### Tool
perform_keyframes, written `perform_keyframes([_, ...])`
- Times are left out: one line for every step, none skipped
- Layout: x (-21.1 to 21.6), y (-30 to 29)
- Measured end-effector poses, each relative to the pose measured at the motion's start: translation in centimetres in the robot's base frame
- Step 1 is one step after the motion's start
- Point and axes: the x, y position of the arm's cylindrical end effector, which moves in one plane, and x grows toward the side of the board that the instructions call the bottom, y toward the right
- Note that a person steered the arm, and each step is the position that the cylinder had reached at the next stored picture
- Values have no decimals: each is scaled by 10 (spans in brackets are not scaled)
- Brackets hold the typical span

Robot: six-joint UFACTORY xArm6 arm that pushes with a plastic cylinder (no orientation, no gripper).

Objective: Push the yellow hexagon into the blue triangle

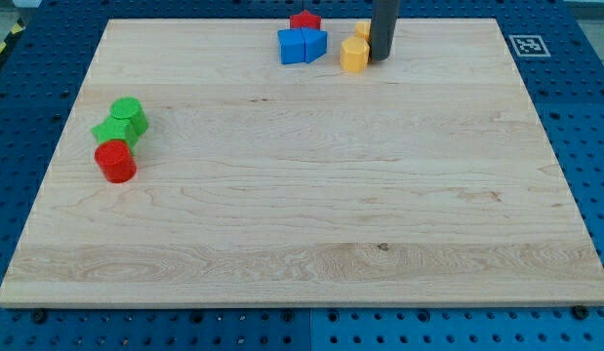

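Now my tip [380,58] touching yellow hexagon [353,55], beside blue triangle [315,44].

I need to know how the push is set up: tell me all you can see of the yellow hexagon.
The yellow hexagon is a small, plain-coloured block, lying flat on the wooden board near the view's top edge. My tip stands right against its right side. The blue triangle lies just to its left, with a narrow gap between them. Another yellow block sits close behind it, partly hidden by the rod.
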Motion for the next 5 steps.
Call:
perform_keyframes([18,13])
perform_keyframes([19,4])
perform_keyframes([19,-13])
perform_keyframes([19,-24])
perform_keyframes([15,-30])
